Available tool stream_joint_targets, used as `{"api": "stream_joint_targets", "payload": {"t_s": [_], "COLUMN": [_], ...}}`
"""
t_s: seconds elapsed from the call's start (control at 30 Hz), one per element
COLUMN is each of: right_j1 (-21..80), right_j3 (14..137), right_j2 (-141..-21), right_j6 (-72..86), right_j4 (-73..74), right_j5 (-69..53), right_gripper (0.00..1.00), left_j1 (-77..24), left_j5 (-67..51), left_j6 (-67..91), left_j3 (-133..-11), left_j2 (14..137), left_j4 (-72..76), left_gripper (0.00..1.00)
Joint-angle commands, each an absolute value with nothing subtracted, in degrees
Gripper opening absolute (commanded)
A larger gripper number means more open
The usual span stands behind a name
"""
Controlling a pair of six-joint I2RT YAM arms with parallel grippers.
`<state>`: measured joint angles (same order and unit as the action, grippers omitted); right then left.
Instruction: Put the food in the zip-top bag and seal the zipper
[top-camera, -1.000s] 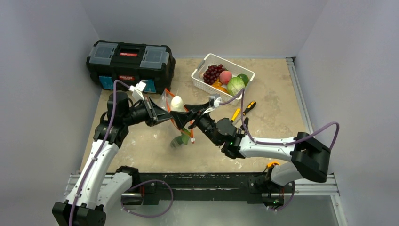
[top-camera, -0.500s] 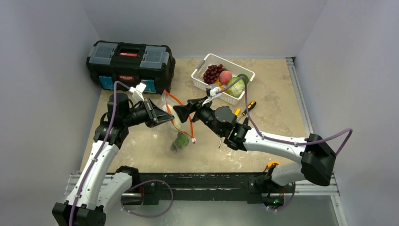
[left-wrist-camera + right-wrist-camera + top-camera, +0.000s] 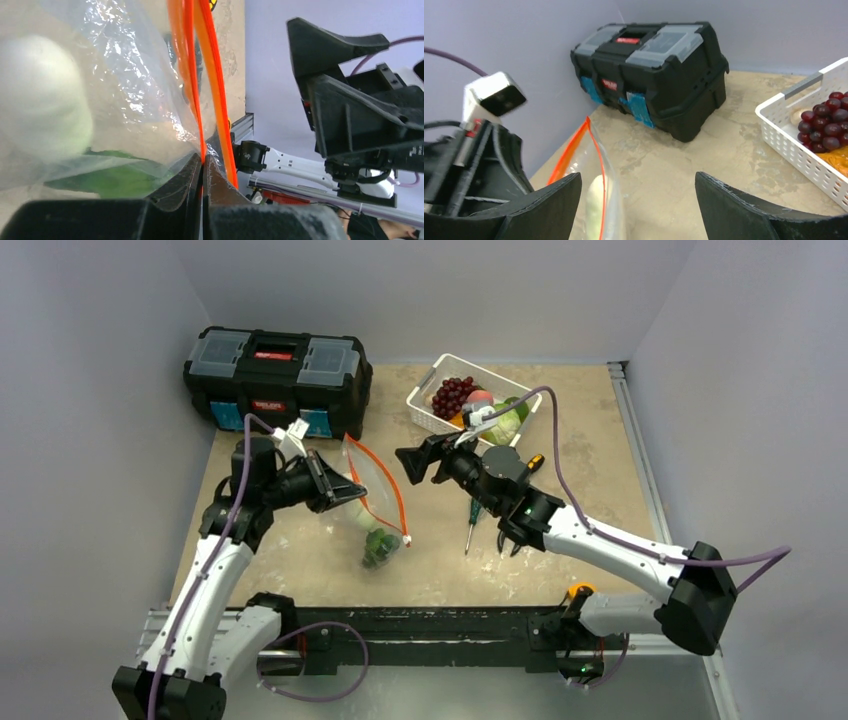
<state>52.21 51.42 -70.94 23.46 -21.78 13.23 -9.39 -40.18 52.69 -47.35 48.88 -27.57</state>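
Presently, one zip-top bag (image 3: 372, 490), one food (image 3: 380, 545) inside, left end effector (image 3: 345, 490) pinching zipper (image 3: 214, 90), right end effector (image 3: 408, 466) apart

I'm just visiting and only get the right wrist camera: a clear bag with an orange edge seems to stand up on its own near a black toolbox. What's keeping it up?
Observer: The jaws of the left arm are shut on the bag right at its orange zipper, holding its mouth up.
Visitor: Is the white vegetable alone in there?
Observer: Yes, the dark green at the bag's bottom end is its own leaves.
Visitor: Does the basket hold more than grapes?
Observer: Seen from above, a light-green cabbage sits in it too.
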Motion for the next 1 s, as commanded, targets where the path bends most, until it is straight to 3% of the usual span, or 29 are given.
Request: {"api": "stream_joint_targets", "payload": {"t_s": [0.0,0.1,0.3,0.57,0.83,0.97], "right_j1": [52.5,52.5,52.5,52.1,51.7,50.8], "right_j3": [55.7,63.6,67.8,71.6,71.6,71.8], "right_j2": [-71.2,-75.8,-78.8,-80.5,-81.4,-82.8], "right_j6": [18.4,16.9,17.7,17.9,18.0,17.8], "right_j4": [-16.4,-7.2,-0.1,6.2,4.8,5.2], "right_j5": [7.2,1.3,2.8,11.2,14.1,17.7], "right_gripper": [0.86,0.89,0.92,0.94,0.94,0.95], "left_j1": [-9.1,-9.1,-8.9,-8.9,-8.7,-8.4], "left_j5": [-38.8,-36.7,-39.0,-33.1,-31.0,-30.7], "left_j6": [47.7,46.7,52.4,47.7,48.9,44.7], "left_j3": [-56.9,-58.1,-42.2,-53.0,-44.7,-51.7], "left_j2": [41.8,40.4,42.5,39.5,42.2,44.0], "left_j4": [-31.9,-36.0,-30.0,-38.9,-34.4,-38.8], "left_gripper": [0.00,0.00,0.00,0.00,0.00,0.00]}}
